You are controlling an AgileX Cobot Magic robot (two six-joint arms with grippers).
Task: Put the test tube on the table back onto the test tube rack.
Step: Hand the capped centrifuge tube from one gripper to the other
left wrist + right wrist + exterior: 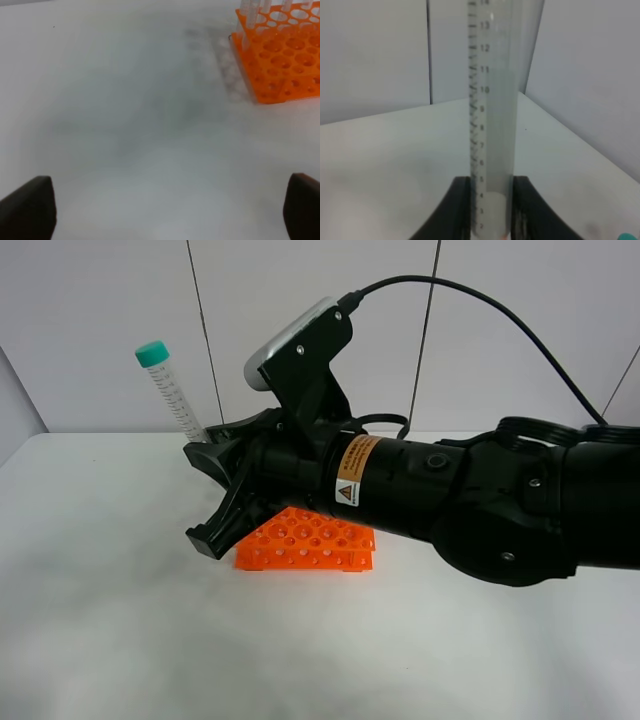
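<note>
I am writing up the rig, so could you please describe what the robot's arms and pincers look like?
The right arm is glossy black and rounded, with an orange label and a warning-triangle sticker. A silver-topped camera is mounted on it, fed by a black cable. The right pincer and left pincer have dark fingers.

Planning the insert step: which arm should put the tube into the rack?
Right. The right gripper is shut on the test tube, held cap-up near the rack. The left gripper is open and empty, farther from the rack.
</note>
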